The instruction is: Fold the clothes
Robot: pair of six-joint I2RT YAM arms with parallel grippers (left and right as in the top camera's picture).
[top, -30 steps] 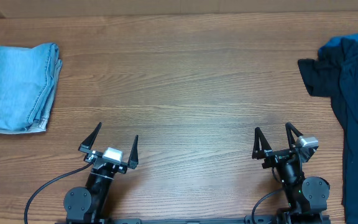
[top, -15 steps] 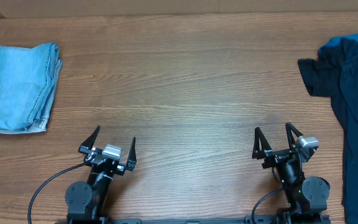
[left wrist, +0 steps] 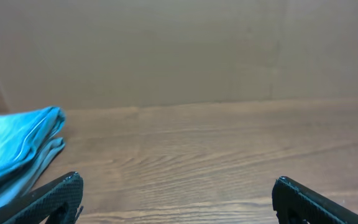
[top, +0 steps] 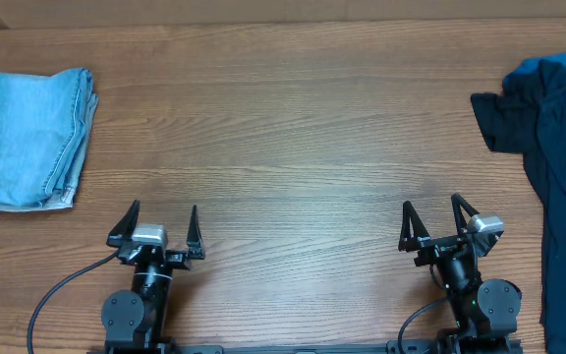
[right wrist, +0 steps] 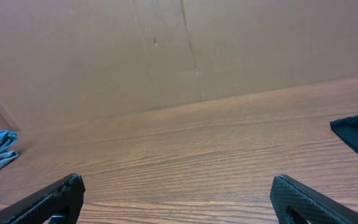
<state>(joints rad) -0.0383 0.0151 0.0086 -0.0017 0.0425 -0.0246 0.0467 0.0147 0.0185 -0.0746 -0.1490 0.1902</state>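
Now jeans (top: 32,138) lie folded left of our left gripper (top: 163,208); next our right gripper (top: 430,204), likewise spread and empty, should fetch dark clothes (top: 558,147) to its right

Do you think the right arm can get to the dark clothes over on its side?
Probably yes. The right claw is open and empty, the dark clothes lie close on its own side, and only wooden table shows between them.

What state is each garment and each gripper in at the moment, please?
light-blue jeans: folded, lying flat at the far left.
dark garment: unfolded, crumpled, running off the right edge of view.
left gripper: fingers open, empty.
right gripper: fingers open, empty.
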